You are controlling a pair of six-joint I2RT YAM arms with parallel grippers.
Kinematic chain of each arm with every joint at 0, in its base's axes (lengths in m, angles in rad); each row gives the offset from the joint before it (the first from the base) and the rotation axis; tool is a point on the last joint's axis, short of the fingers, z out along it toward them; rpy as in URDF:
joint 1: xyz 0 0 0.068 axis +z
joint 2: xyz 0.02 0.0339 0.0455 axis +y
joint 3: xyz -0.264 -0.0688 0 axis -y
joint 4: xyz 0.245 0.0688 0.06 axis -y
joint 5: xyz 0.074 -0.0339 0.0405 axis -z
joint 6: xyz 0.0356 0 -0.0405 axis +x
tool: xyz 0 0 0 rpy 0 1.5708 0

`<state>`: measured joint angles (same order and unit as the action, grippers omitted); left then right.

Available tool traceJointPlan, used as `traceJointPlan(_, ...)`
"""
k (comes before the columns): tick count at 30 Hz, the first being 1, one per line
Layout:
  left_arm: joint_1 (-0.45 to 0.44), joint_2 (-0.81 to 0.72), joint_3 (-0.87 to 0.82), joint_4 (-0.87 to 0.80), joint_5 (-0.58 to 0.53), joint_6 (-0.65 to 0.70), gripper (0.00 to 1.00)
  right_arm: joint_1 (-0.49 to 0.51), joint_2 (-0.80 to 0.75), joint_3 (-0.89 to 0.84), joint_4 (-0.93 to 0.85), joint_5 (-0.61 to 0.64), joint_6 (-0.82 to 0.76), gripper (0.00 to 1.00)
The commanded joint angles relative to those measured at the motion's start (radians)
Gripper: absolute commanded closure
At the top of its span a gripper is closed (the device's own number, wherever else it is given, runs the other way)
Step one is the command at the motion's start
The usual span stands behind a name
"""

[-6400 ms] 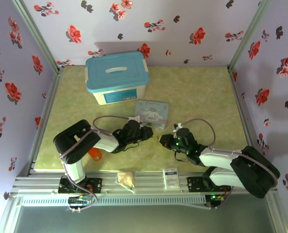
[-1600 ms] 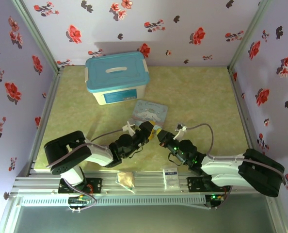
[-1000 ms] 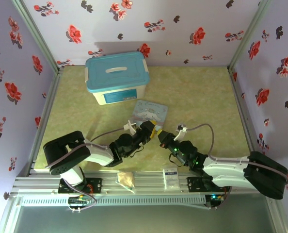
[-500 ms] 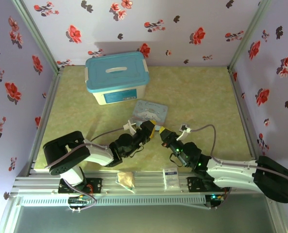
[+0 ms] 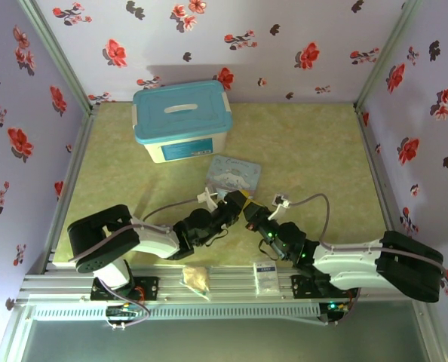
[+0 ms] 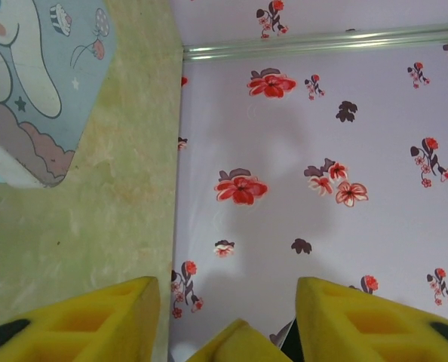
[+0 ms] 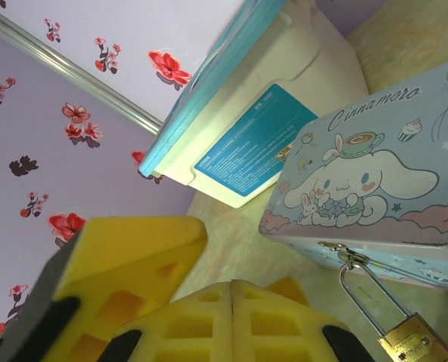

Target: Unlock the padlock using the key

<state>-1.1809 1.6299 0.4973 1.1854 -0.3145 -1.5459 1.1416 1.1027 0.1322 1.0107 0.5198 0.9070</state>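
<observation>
Over the table (image 5: pixel 314 151) from above, left gripper (image 5: pixel 238 201) and right gripper (image 5: pixel 248 215) meet tip to tip close beside the cartoon tin (image 5: pixel 235 172), likely to pass the key, which I cannot make out. Left wrist: its pads (image 6: pixel 73 320) stand spread, a yellow tip between them. Right wrist: pads (image 7: pixel 194 324) pressed together; the padlock (image 7: pixel 414 341), small, brass, thin silver shackle, is hooked through the tin's hasp (image 7: pixel 337 250).

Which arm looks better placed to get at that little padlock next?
Probably the right. Its wrist camera shows the padlock hanging off the tin, just beside the shut right gripper. The left gripper, open, looks past the tin's corner toward the wall.
</observation>
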Motion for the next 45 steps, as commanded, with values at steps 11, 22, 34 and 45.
traceJointPlan(11,0.009,-0.046,-0.012,0.011,-0.029,0.05,0.73,0.01,-0.084,0.015,-0.137,0.062,-0.008,1.0)
traceJointPlan(22,0.016,-0.047,-0.015,0.007,-0.02,0.1,1.0,0.003,-0.104,0.007,-0.158,0.018,-0.028,1.0)
traceJointPlan(34,0.189,-0.33,0.239,-0.772,0.524,0.873,1.0,-0.614,-0.598,0.092,-0.691,-1.025,-0.201,0.18)
traceJointPlan(45,0.196,-0.439,0.318,-0.984,0.695,1.235,1.0,-0.599,-0.406,0.155,-0.435,-1.189,-0.334,0.27)
